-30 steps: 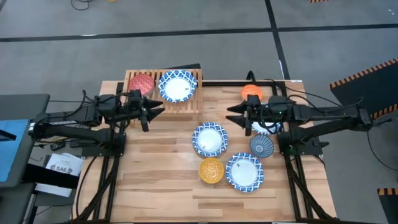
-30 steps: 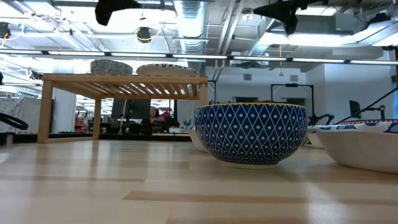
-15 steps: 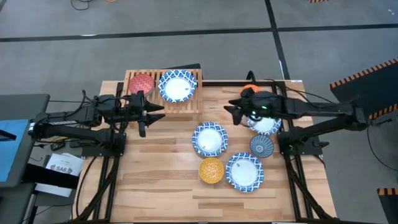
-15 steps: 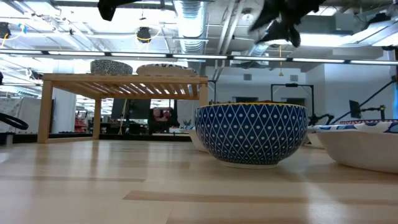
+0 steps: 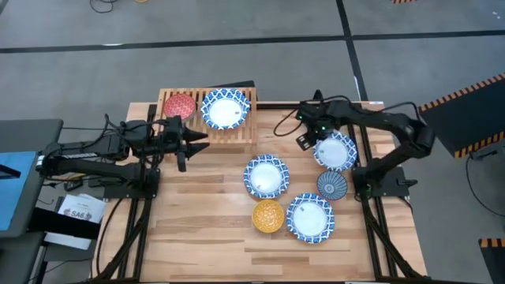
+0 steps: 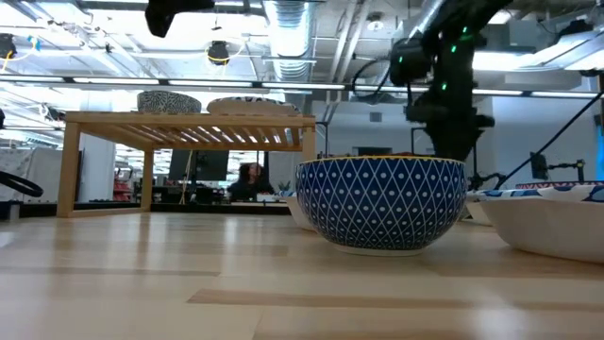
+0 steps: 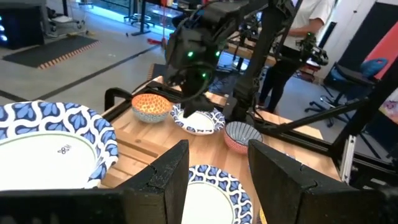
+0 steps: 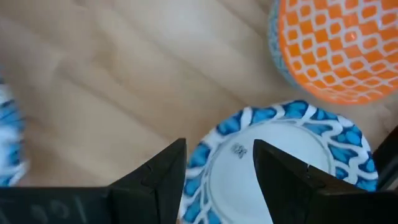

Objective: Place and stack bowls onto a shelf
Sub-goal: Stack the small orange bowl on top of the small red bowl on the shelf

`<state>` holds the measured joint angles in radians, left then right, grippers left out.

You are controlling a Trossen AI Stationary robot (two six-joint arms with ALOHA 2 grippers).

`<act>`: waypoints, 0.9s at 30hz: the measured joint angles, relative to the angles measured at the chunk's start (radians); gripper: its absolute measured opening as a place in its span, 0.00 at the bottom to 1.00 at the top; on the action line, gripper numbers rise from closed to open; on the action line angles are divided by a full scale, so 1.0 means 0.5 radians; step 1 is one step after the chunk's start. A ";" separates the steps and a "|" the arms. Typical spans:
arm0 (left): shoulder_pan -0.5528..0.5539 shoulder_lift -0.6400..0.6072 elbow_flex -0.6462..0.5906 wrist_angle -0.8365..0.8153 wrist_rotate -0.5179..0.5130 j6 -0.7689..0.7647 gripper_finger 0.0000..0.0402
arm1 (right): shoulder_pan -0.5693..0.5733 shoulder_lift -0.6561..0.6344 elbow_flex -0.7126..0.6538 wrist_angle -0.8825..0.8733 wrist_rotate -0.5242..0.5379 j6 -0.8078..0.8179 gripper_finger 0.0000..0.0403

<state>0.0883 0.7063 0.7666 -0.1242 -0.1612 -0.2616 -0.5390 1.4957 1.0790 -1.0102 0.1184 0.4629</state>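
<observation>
A second ago the right arm lay stretched level across the right of the high view with its gripper above the wide bowl there; now it has folded into an arch and the right gripper points down at the upper right of centre, just off the left rim of that blue-and-white bowl. The right wrist view shows its two dark fingers standing apart over that bowl's rim, with the orange bowl close beyond it — nothing is clamped between them. In the high view the orange bowl, plainly seen before, is now hidden under the arm. The left gripper has not shifted: it hangs at the left of centre, just below the shelf, fingers apart and empty (the left wrist view shows the gap clearly). On the shelf at the upper left sit a red bowl and a wide patterned bowl, unchanged. Lower centre, another wide bowl, the yellow bowl, a third wide bowl and the dark blue bowl keep their places on the table
</observation>
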 joint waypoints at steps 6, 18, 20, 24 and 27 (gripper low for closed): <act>0.000 0.000 0.000 0.001 -0.039 0.014 0.37 | -0.120 0.076 -0.008 0.195 0.148 -0.086 0.52; 0.001 0.000 0.001 0.004 -0.085 0.079 0.37 | -0.250 0.386 -0.007 0.372 0.186 -0.407 0.52; 0.000 0.000 0.001 0.004 -0.085 0.078 0.37 | -0.251 0.438 -0.007 0.369 0.194 -0.421 0.52; 0.000 0.000 0.001 0.004 -0.085 0.077 0.37 | -0.251 0.522 -0.007 0.374 0.230 -0.427 0.52; 0.001 0.000 0.001 0.004 -0.085 0.077 0.37 | -0.231 0.554 -0.006 0.358 0.232 -0.428 0.45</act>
<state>0.0887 0.7063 0.7670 -0.1223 -0.2035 -0.2233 -0.6545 1.7725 1.0760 -0.8311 0.2343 0.2488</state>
